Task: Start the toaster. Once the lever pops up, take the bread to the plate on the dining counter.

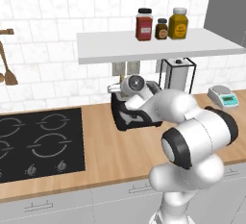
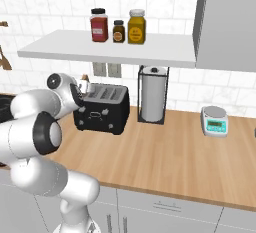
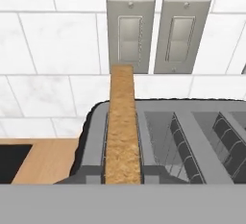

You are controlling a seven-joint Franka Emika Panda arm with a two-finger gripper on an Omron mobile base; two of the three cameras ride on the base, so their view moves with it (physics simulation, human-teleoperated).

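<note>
Close before our hand camera, the squarish tan bread slice with brown crust stands upright in the end slot of the black boxy toaster, on the wooden wall counter. Our two-finger gripper hovers at that end; its jaws hold the slice. We judge a crooked pull could jam the slice against the slot.

One toaster, one bread slice, three jars, two wall switches, one scale.
</note>
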